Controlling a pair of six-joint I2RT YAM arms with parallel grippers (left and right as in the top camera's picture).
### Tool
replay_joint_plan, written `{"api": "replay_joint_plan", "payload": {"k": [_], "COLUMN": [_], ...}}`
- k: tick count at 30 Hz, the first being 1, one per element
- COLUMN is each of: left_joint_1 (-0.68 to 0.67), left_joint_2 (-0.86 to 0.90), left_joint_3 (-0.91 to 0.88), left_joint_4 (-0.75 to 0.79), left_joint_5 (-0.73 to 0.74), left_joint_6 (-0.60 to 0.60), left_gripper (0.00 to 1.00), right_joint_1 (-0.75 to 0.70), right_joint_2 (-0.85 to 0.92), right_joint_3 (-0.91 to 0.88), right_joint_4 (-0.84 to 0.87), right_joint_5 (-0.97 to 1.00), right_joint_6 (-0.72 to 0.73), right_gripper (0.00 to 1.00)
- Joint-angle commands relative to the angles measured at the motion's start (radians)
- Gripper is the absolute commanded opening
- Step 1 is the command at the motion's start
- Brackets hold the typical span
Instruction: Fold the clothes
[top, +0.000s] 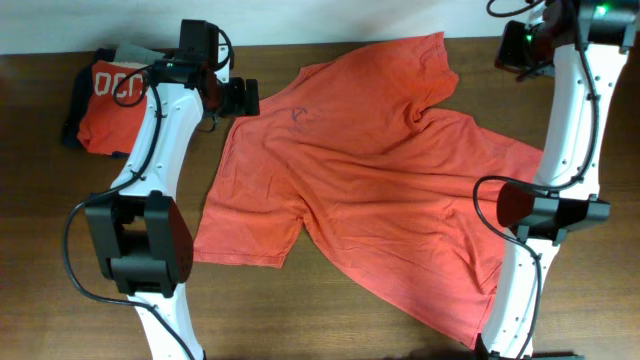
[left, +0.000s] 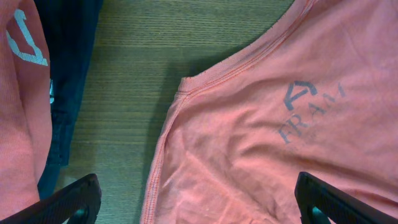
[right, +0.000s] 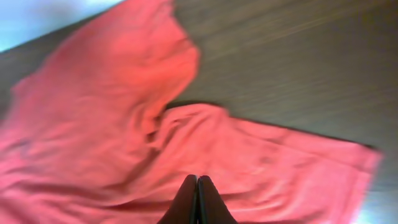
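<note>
**Position.** The shirt (top: 370, 190) lies opened out, logo side up, at a slant across the middle of the surface (top: 330, 320). Creases run through the body, and there is a raised fold beside the upper sleeve (top: 415, 60).

**Claw state.**
- The left claw (left: 205, 204) is spread wide and holds nothing. It is poised over the corner where the ribbed collar edge meets a stitched side edge.
- The right claw (right: 197, 198) has its jaws pressed together with nothing seen between them, above the sleeve end of the shirt. This view is blurred.

**Hazards.**
1. The left claw may pinch only the thin edge, or surface alone, because the cloth corner lies off-centre between its jaws.
2. A pile of other garments (top: 105, 95) sits near the left claw, so a wide sweep may snag it.
3. Folding over the present creases and skew is likely to give an uneven result.
4. The right claw cannot grasp until it opens.
5. The right arm crosses the lower shirt in the overhead view and may drag the cloth.

**Markings.** The dark chest logo (left: 308, 112) shows an angular mark above the letters "FRAM"; any further letters are too faint to read. The pile carries pale characters that are only partly in view and cannot be read with confidence. No hem label is visible.
</note>
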Motion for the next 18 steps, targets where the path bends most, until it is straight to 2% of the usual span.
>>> {"api": "replay_joint_plan", "payload": {"k": [1,7,12,18], "left_joint_1": [0.005,0.005,0.005,0.005], "left_joint_2": [-0.011,-0.011,-0.011,-0.011], "left_joint_3": [0.007,0.007,0.007,0.007], "left_joint_4": [0.0,0.0,0.0,0.0], "left_joint_5": [0.01,0.01,0.01,0.01], "left_joint_6": [-0.002,-0.002,-0.002,-0.002], "left_gripper": [0.99,0.99,0.99,0.99], "right_joint_1": [0.007,0.022,0.022,0.022], "right_joint_2": [-0.046,-0.263,-0.572,-0.869], "right_joint_3": [-0.024,-0.268,-0.636,-1.085], "right_joint_4": [-0.007,-0.007,-0.006,-0.002], "right_joint_5": [-0.201,-0.147,-0.003,0.031], "right_joint_6": [0.013,0.013,0.037,0.071], "right_gripper": [0.04,0.04,0.04,0.04]}}
